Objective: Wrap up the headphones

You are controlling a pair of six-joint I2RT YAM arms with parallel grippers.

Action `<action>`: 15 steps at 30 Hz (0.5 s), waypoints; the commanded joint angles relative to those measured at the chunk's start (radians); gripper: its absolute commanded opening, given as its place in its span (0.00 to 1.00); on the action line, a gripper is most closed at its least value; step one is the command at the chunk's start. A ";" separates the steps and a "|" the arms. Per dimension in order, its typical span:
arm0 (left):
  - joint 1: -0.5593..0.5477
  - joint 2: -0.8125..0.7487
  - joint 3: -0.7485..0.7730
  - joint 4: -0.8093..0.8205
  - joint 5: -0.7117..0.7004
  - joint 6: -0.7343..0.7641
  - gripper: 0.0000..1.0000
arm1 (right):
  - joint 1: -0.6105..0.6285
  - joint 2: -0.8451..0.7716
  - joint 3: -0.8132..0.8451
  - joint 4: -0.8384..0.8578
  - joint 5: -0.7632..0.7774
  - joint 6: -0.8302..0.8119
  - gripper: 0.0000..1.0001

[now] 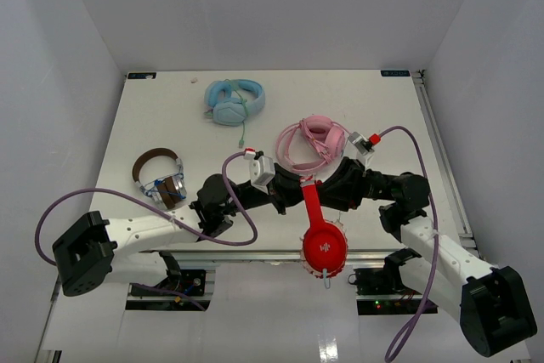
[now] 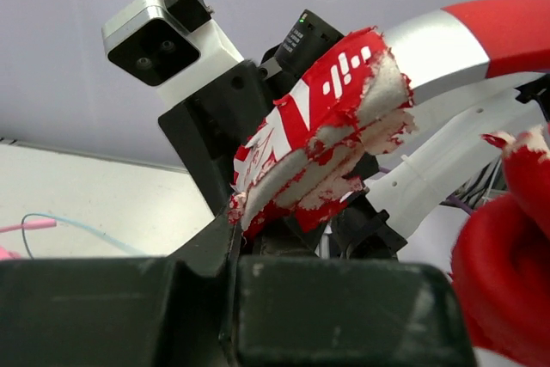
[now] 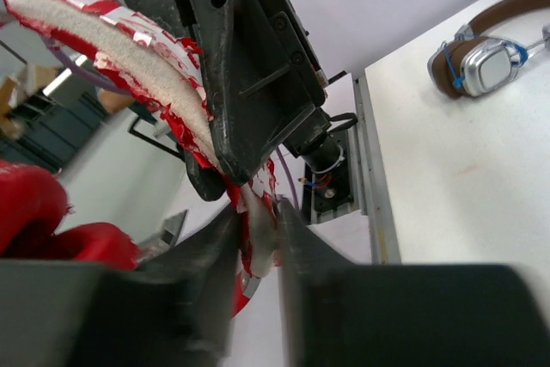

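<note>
Red headphones (image 1: 325, 244) seemingly pinched between both closed jaws.

The headphones (image 1: 313, 201) hung between my left gripper (image 1: 289, 195) and my right gripper (image 1: 333, 189) high above the table (image 1: 153, 125). A second pair (image 1: 313, 142) lay just behind them. A third pair (image 1: 234, 101) lay far, left of centre, and a fourth pair (image 1: 160, 178) lay at the left.
</note>
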 commanded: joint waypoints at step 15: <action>-0.011 -0.295 0.119 -0.787 -0.784 0.066 0.00 | -0.001 -0.085 0.401 -1.161 0.834 -0.684 0.95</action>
